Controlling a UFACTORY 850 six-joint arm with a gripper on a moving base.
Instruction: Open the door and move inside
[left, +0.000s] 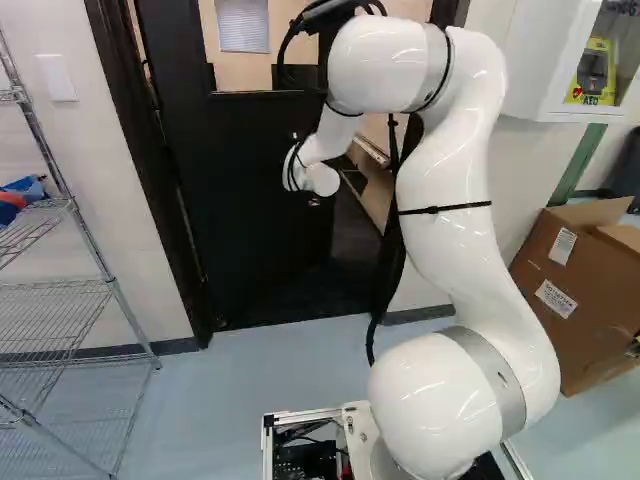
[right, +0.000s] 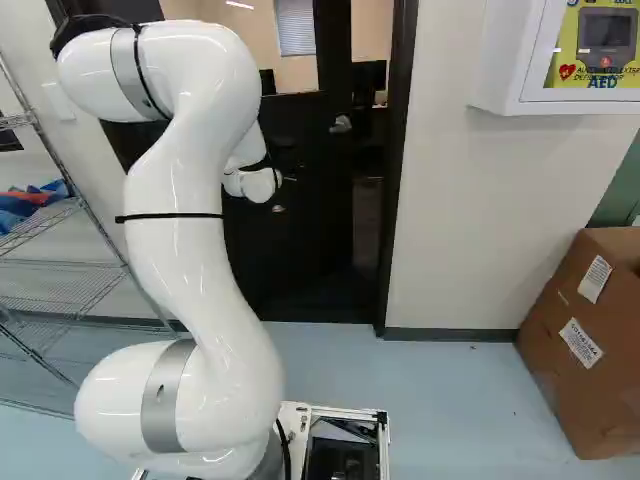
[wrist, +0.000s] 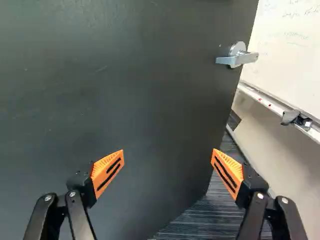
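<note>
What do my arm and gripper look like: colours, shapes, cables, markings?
The arm is glossy white with bulbous, rounded joints, grey bands, thin black straps and black cables at its upper end. The gripper has black, jointed fingers with silvery screws and orange wedge-shaped pads, ridged and marked with black slots.

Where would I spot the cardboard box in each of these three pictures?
Left base view: the cardboard box is at the right edge.
Right base view: right edge, below the white wall cabinet.
Wrist view: not in it.
Shared landmark: the dark door, seen in all three.
</note>
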